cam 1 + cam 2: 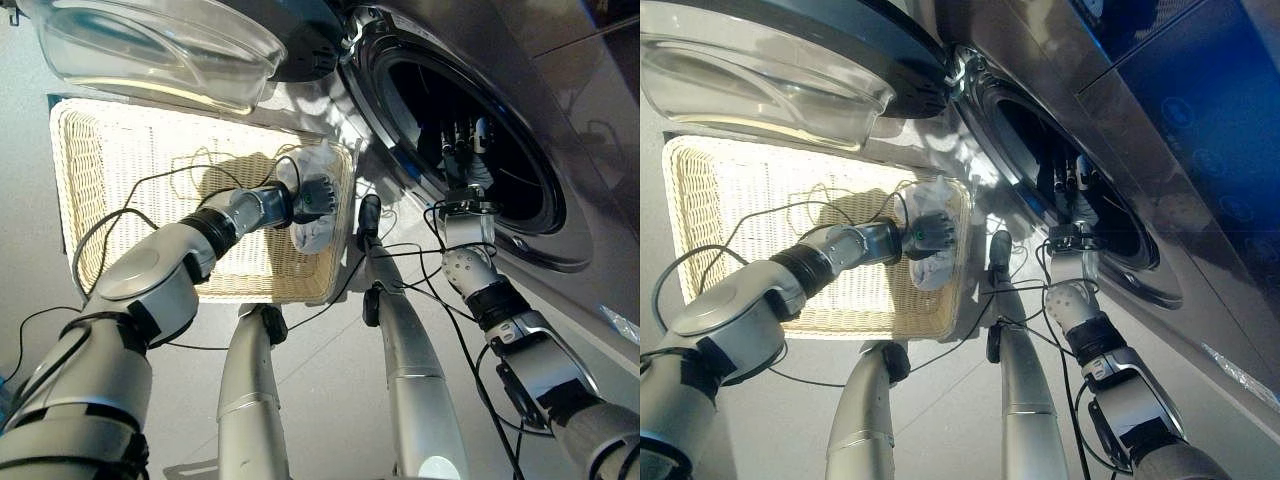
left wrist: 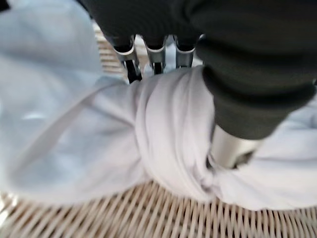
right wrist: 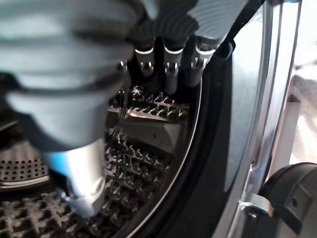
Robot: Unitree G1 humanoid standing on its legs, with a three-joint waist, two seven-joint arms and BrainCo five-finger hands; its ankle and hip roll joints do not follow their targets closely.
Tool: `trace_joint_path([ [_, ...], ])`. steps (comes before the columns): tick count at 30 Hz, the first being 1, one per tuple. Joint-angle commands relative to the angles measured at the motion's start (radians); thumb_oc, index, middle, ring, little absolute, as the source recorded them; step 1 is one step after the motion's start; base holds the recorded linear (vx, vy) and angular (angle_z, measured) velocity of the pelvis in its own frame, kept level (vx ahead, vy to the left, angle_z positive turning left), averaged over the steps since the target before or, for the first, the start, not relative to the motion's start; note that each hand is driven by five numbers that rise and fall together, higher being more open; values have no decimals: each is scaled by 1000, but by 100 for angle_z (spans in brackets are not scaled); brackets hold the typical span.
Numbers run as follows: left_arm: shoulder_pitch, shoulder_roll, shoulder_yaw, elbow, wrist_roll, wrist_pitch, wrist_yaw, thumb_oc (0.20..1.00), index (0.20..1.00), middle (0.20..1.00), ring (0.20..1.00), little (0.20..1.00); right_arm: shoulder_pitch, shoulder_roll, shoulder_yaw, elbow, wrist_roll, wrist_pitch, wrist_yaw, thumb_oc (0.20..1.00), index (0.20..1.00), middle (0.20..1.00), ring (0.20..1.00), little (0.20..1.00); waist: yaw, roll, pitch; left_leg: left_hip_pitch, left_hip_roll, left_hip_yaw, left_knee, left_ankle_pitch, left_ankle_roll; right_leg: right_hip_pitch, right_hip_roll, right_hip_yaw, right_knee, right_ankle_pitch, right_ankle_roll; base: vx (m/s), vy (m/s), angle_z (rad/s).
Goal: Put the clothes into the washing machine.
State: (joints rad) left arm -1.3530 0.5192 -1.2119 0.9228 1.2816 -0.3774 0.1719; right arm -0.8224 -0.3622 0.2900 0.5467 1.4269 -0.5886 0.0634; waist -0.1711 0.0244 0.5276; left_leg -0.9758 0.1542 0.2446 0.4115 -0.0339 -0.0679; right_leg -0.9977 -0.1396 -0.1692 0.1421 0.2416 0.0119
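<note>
While reaching into the basket: lines below covering the two robot hands and the laundry.

Left robot hand (image 1: 312,196): clamping on the pale cloth (image 1: 318,232), fingers (image 2: 132,65) curling over one side of a bunched fold and thumb pressing from the other, so that a thick gather is being pinched rather than a thin edge.

Cloth position: lying at the right end of the wicker basket (image 1: 90,180), near its right rim, touching the weave underneath; not yet being lifted clear, judging from the left wrist view.

Basket placement: sitting on the floor left of the washing machine (image 1: 1200,180), under the open door (image 1: 160,50), probably keeping the carry short.

Right robot hand (image 1: 462,140): reaching inside the drum opening (image 1: 480,120), fingers (image 3: 167,69) hanging straight and apart, gripping nothing; perforated drum wall lying beyond them.

Likely reason for the right robot hand's place: waiting at the drum, or steadying, while the left is doing the picking.

Step in hand: securing the grasp before raising the cloth towards the opening on the right.

Risk: trailing ends possibly catching on the basket rim.
</note>
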Motion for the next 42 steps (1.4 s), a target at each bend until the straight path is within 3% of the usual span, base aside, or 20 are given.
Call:
trace_joint_path([
  [1,89,66,9,81,33,-10,-68,200,200,200,200,200,-6,13,-25,-73,9,-72,51,1000,1000,1000,1000,1000,23,-13,-8,68,-42,48,-217,129,-83,24,2,-15,122,-94,159,0,0,0],
  [12,99,85,41,43,22,-23,44,200,200,200,200,200,18,9,-22,-65,-11,-53,5,1000,1000,1000,1000,1000,37,-10,-8,110,-45,50,-202,119,-80,65,-9,-35,137,-104,156,0,1,0],
  [15,100,115,74,-10,-41,-32,135,200,200,200,200,200,45,-13,-25,-68,-48,-21,-2,1000,1000,1000,1000,1000,46,-9,-8,144,-42,52,-183,107,-77,97,-20,-48,156,-119,152,-5,16,3],
  [18,118,143,116,-42,-150,13,193,200,200,200,200,200,63,-35,-9,-96,-164,6,-54,1000,1000,1000,1000,1000,53,-7,-8,163,-43,55,-176,102,-73,117,-25,-55,165,-129,148,-9,22,0],
  [22,148,162,170,-47,-282,26,255,200,200,200,200,200,86,-53,1,-116,-306,35,-74,1000,1000,1000,1000,1000,58,-6,-8,183,-42,54,-172,99,-72,134,-32,-58,175,-140,146,-8,31,3],
  [23,181,175,213,-49,-349,14,308,200,200,200,200,200,99,-66,17,-136,-427,64,-82,1000,1000,1000,1000,1000,63,-5,-8,194,-42,54,-168,97,-72,145,-35,-62,181,-147,144,-10,47,1],
  [30,318,174,370,-35,-509,-79,450,200,200,200,200,200,146,-123,79,-153,-804,152,-84,1000,1000,1000,1000,1000,77,-8,-8,235,-39,56,-157,85,-67,186,-43,-77,211,-184,140,-2,12,0],
  [36,343,168,400,-34,-536,-99,468,200,200,200,200,200,149,-136,97,-147,-878,171,-91,1000,1000,1000,1000,1000,81,-10,-8,239,-38,55,-151,82,-67,191,-45,-80,218,-190,140,0,0,0],
  [38,426,134,520,-70,-660,-220,497,200,200,200,200,200,140,-207,194,-111,-1147,249,-86,1000,1000,1000,1000,1000,102,-23,-8,260,-36,42,-135,65,-64,216,-53,-97,243,-217,136,10,-95,4],
  [42,425,114,531,-114,-724,-230,464,200,200,200,200,200,101,-233,252,-112,-1346,295,-156,1000,1000,1000,1000,1000,107,-28,-8,269,-39,34,-135,60,-63,224,-51,-100,247,-222,136,1,-49,13],
])
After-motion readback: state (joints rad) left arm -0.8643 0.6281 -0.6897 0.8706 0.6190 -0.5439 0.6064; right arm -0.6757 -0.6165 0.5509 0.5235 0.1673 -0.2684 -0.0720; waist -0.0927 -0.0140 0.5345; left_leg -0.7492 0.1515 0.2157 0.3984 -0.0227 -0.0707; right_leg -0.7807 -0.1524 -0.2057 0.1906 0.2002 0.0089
